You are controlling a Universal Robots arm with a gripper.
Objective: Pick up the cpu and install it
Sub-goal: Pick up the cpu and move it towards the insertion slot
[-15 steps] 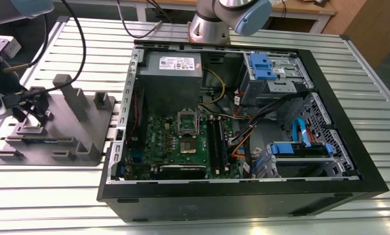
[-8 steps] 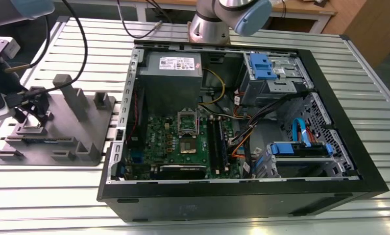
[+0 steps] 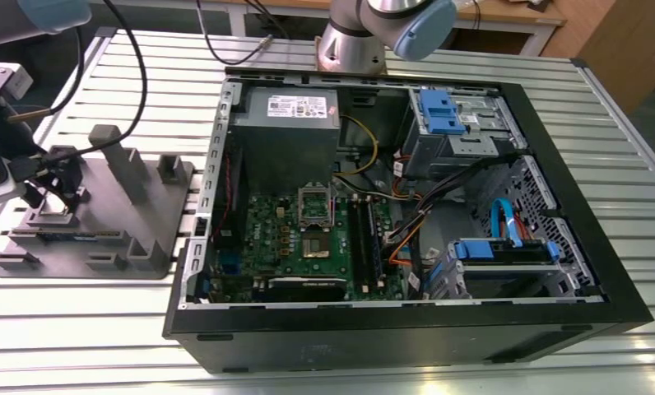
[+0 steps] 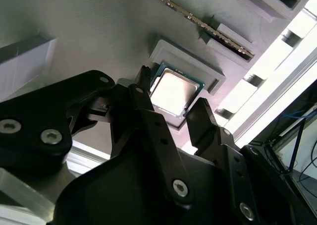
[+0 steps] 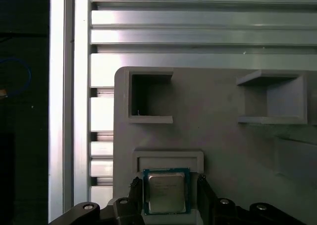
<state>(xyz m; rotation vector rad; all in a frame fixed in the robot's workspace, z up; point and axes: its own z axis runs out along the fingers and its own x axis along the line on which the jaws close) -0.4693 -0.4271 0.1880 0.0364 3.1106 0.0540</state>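
Now, starting at the exterior view's left, we find the gripper [image 3: 48, 183] hanging low over the grey holder tray [image 3: 97, 216]. The tray sits on the slatted metal table [image 3: 86, 329], just beside the open computer case [image 3: 415, 329]. In both wrist views the cpu [image 5: 166, 191] lies flat in a shallow framed pocket of that tray, silvery top up. We judge the pocket keeps the chip square so it can be taken by its edges. The jaws stand apart, with one of the fingers [image 5: 135, 191] on either side of the chip, close to its rim but not clamped on it. So we read the cpu as resting in the tray, not yet lifted. Near the exterior view's middle, the motherboard [image 3: 355, 247] lies flat in the case. Its socket [image 3: 314, 245] looks uncovered, presumably to take the chip from above.
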